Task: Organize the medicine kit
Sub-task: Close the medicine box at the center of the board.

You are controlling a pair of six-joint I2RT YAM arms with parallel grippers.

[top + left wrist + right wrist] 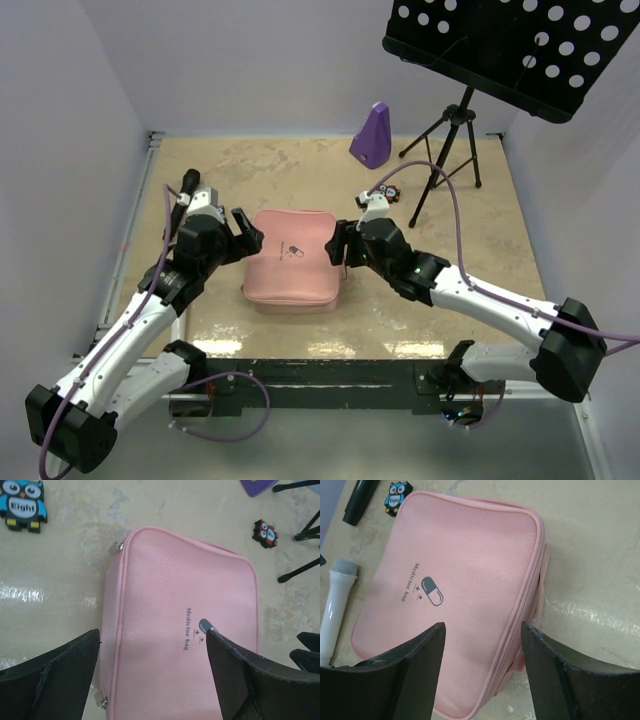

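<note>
Med kit — long axis near-far

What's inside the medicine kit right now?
Can't tell. The medicine kit lies closed on the table, so any contents are hidden. Only its pink lid shows, with the pill logo and the words Medicine bag. Nothing lies on top of it.

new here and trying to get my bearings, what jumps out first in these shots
The pink medicine kit lies with its lid side up in the middle of the table, largest thing there. The left fingers and right fingers stand open at its two ends. Behind it, a purple metronome sits near the back wall, with a black music stand at the far right.
</note>
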